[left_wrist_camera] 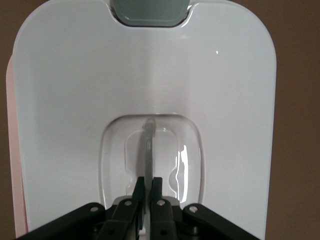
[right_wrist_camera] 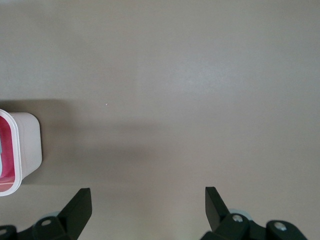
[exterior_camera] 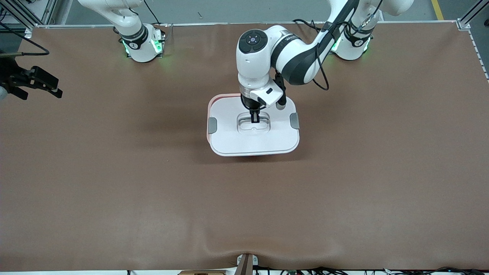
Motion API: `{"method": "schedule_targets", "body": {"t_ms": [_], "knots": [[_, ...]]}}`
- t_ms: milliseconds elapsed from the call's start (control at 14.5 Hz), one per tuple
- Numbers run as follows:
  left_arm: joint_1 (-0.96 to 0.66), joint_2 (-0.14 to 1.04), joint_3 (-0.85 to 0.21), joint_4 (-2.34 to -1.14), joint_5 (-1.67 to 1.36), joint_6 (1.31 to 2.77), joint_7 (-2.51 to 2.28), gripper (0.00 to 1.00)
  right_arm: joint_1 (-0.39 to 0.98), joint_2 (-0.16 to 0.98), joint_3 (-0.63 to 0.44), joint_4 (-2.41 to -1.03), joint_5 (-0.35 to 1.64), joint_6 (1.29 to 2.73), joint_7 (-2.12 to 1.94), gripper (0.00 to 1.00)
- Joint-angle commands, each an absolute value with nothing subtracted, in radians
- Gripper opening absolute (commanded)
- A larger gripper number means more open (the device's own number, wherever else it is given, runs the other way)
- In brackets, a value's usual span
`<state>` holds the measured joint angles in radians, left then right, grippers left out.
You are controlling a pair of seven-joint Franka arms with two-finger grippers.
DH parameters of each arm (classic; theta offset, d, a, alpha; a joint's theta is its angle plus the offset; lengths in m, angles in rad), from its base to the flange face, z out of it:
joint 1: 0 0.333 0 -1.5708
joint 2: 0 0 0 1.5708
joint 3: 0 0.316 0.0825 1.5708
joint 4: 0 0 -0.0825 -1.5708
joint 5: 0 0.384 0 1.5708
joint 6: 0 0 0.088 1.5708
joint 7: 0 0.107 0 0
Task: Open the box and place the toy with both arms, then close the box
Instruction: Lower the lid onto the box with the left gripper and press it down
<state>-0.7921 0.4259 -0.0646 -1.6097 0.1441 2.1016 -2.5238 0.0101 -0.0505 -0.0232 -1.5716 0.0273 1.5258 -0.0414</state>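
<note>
The box (exterior_camera: 253,126) is set mid-table on the brown mat (exterior_camera: 114,183), lid held just above it and off-line, long axis running between the arms' ends, grey clips (exterior_camera: 212,125) at both short ends. The recessed centre handle (left_wrist_camera: 148,145) is pinched by the left gripper (exterior_camera: 255,118), jaws clenched on it. The right gripper (exterior_camera: 42,84) is held over the right arm's end of the table, waiting, jaws spread wide.

Left hand (exterior_camera: 255,117) fills the lid (exterior_camera: 233,141) handle recess; brown table (exterior_camera: 114,183) all around lies bare.
</note>
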Motion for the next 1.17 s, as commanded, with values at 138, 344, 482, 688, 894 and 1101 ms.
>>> {"method": "schedule_targets", "body": {"t_ms": [138,344,482,688,894,1101], "knots": [[-0.821,0.44,-0.061,-1.608,0.173,2.112,-2.556,0.0,0.028,-0.04,-0.018,-1.536,0.032,1.509,-0.031,1.0],[-0.824,0.445,-0.061,-1.617,0.176,2.115,-2.556,0.0,0.025,-0.04,-0.02,-1.54,0.032,1.499,-0.029,1.0],[-0.83,0.443,-0.061,-1.627,0.178,2.128,-2.556,0.0,0.026,-0.04,-0.02,-1.539,0.032,1.476,-0.025,1.0],[-0.83,0.443,-0.063,-1.637,0.202,2.134,-2.557,0.0,0.02,-0.038,-0.02,-1.54,0.031,1.474,-0.026,1.0],[-0.834,0.437,-0.063,-1.649,0.204,2.138,-2.556,0.0,0.018,-0.032,-0.021,-1.542,0.032,1.476,-0.028,1.0],[-0.841,0.434,-0.067,-1.651,0.203,2.138,-2.557,0.0,0.032,-0.025,-0.018,-1.558,0.031,1.465,-0.032,1.0]]}}
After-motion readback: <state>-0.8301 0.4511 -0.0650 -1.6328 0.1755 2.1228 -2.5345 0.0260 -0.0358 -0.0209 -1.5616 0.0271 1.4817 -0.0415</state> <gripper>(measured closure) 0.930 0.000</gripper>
